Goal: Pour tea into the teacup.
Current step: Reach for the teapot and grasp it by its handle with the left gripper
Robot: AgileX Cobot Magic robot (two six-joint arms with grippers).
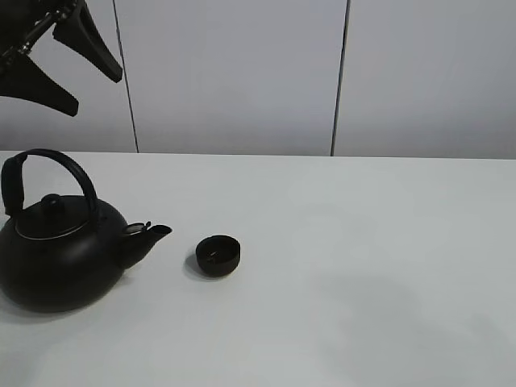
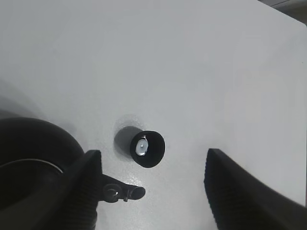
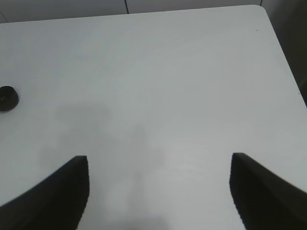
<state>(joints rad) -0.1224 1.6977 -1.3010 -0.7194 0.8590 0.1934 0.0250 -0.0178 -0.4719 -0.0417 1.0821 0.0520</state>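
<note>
The teacup (image 1: 218, 255), small, black and without handle, stands upright on the white table (image 1: 363, 266), a little left of the middle in the high view and just beside the spout (image 1: 149, 236) of the kettle (image 1: 60, 254), but not touching it. In the left wrist view a small bright glint (image 2: 142, 146) shows at the bottom of the cup. It may be a little of tea or only a reflection, I cannot say which. The kettle is big and round, it sits flat on the table with its arched handle (image 1: 56, 165) standing up and its spout turned toward the cup. I think this placing is on purpose, so that a tilt of the kettle would send the stream into the cup. The left gripper (image 1: 98, 96) hangs high above the kettle with its jaws partly open and nothing between them. Its camera looks down past both fingers at the cup and the spout, so it seems ready to go down for the handle. The right gripper (image 3: 159, 157) is over the bare right part of the table, well apart from the cup, and its jaws are also partly open and empty. I judge that no pouring goes on at this moment.
</note>
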